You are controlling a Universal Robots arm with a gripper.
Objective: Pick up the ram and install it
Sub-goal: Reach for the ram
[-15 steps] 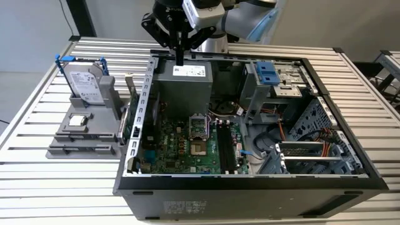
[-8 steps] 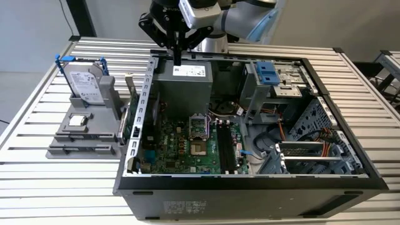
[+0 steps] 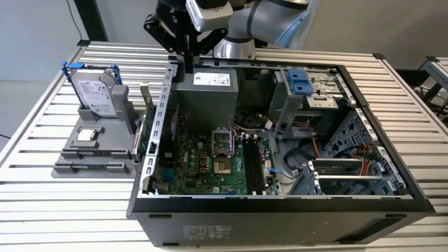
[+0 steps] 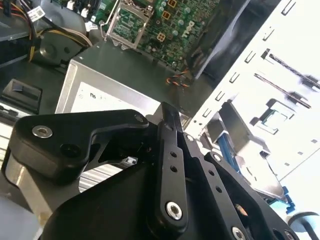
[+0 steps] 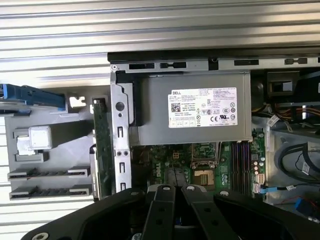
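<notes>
Slatted bench (image 3: 56, 210) bears an opened case (image 3: 280, 205), laid flat for access; the end effector (image 3: 188, 67), fingers (image 4: 167, 165) together, hangs at eleven o'clock over its power supply (image 3: 206, 97).

Black fingers (image 4: 170, 150), pressed together at their tips, hang above the grey power supply (image 4: 95, 97), motherboard (image 4: 170, 25) beyond.

A white printed label (image 5: 202, 107) bearing a code square and rows of small marks sits on the grey power supply (image 5: 155, 120), and a pale label (image 3: 104, 102) covers the hard drive (image 3: 85, 84); the small print on neither is legible.
</notes>
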